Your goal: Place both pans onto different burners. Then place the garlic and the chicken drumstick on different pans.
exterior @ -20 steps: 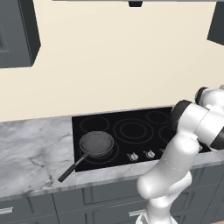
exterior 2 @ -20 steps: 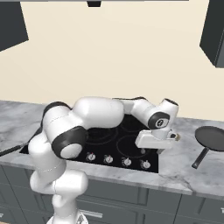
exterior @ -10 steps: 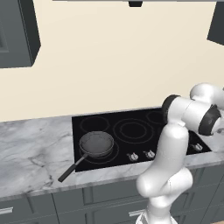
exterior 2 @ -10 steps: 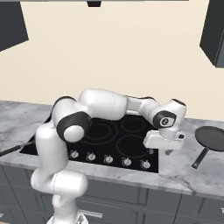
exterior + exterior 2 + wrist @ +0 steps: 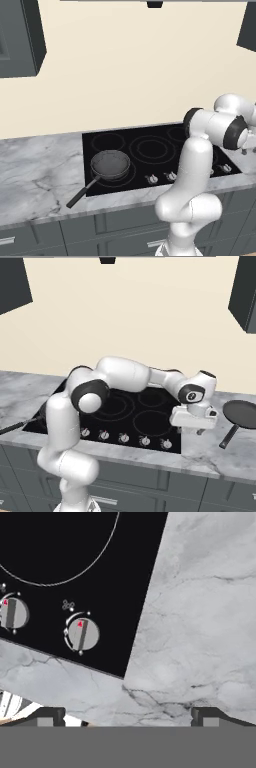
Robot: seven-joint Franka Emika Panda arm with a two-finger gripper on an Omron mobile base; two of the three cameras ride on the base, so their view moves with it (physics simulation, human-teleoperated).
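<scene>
The long thin black handle of the shallow, wide dark grey frying pan (image 5: 242, 413) points towards the counter's front edge, so a sideways brush from the hand could spin the pan or push it off line. That pan rests on the grey marbled counter (image 5: 205, 456), right of the black glass cooktop (image 5: 145, 423). The two-finger gripper (image 5: 192, 430), fingers spread wide and empty, hangs over the cooktop's right front corner, near the handle but apart from it
</scene>
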